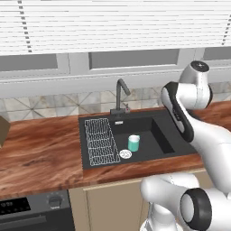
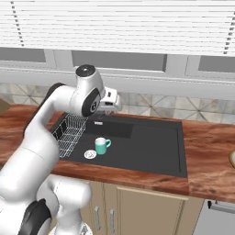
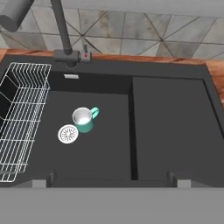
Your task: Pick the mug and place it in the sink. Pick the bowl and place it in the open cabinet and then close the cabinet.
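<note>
A teal mug point(image 3: 83, 119) stands upright on the floor of the black sink point(image 3: 175, 127), just beside the drain point(image 3: 68, 134), so that step looks finished. The gripper point(image 3: 111, 181) hangs above, jaws wide and empty.

Teal-green mug point(image 3: 84, 120), matte black sink point(image 3: 175, 127), white wire rack point(image 3: 19, 118), reddish wood-grain counter point(image 1: 40, 155).

Base views flank, hand view overlooks sink point(image 3: 175, 131).
</note>
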Robot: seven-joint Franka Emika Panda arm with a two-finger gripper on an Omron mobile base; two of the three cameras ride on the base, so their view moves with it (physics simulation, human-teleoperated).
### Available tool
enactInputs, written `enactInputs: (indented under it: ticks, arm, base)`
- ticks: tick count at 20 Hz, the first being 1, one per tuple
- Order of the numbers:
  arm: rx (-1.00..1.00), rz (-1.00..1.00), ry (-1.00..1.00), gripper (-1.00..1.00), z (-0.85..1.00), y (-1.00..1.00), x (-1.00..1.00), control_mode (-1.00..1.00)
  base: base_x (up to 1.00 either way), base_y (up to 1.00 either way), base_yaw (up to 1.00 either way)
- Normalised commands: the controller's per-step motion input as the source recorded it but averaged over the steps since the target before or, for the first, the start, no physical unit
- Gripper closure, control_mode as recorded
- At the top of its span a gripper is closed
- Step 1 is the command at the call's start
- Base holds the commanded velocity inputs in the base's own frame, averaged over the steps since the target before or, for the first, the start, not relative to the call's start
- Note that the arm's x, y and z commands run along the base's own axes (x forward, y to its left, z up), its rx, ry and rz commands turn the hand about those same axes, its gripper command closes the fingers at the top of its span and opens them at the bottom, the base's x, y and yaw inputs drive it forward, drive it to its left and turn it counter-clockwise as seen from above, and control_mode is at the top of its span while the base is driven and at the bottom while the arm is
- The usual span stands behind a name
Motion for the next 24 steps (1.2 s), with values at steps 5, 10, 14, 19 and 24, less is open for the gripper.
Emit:
enactInputs:
  ticks: [5,10,14,19,24]
  arm:
    - [0.09,0.00,0.04,-1.00,0.09,0.02,-0.37,-1.00]
    - [0.00,-0.02,0.02,-1.00,0.00,-0.01,-0.12,1.00]
    - [0.00,0.00,0.00,-1.00,0.00,0.00,0.00,1.00]
    - [0.00,0.00,0.00,-1.00,0.00,0.00,0.00,1.00]
    - [0.00,0.00,0.00,-1.00,0.00,0.00,0.00,1.00]
  base:
    - [0.00,0.00,0.00]
    - [-0.08,-0.47,-0.07]
    - [0.00,-1.00,-0.19]
    - [0.01,-1.00,-0.17]
    - [0.05,-0.93,-0.10]
